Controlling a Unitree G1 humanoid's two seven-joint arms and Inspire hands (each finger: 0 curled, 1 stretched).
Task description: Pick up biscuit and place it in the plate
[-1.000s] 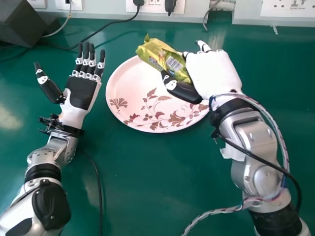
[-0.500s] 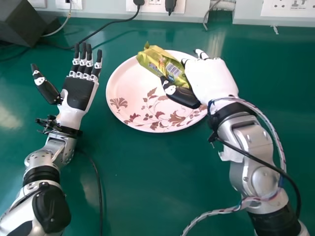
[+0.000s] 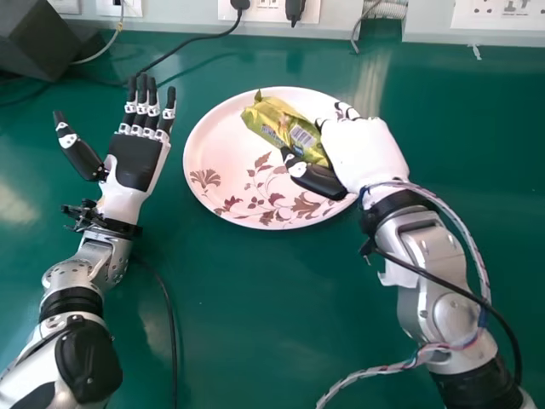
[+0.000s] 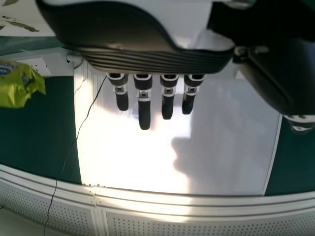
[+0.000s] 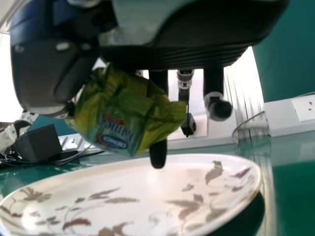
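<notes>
Biscuit packet (image 3: 285,128) pinched between thumb and fingers of right hand (image 3: 362,153), held above plate (image 3: 230,183). Left hand (image 3: 136,162) spread. Wrapper judged light, crinkly, slippery; contents likely brittle. Best gripped gently across its middle, squeeze kept slight.

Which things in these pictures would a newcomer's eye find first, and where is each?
Probably the crumpled yellow-green biscuit packet, held above the plate by the robot's black-and-white right hand. Next, the large round pale pink plate with brown leaf patterns, on the green table. Then the open black-and-white left hand, to the plate's left.
</notes>
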